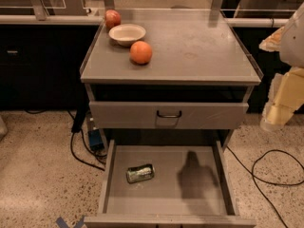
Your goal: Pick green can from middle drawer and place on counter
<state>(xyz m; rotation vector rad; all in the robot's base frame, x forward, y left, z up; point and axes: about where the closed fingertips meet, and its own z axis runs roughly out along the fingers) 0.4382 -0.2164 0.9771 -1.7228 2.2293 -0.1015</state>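
The green can (pixel 140 173) lies on its side on the floor of the open middle drawer (pixel 199 198), left of centre. The counter (pixel 199 46) is the grey top of the cabinet above it. My gripper (pixel 275 115) hangs at the right edge of the view, beside the cabinet's right side well above the height of the counter. It is well above and to the right of the can and touches nothing. Its shadow falls on the drawer floor right of the can.
On the counter's left part stand a white bowl (pixel 127 33), an orange fruit (pixel 141 52) and a reddish apple (pixel 112 19). The closed upper drawer front (pixel 142 114) has a black handle. Cables (pixel 270 170) lie on the speckled floor on both sides.
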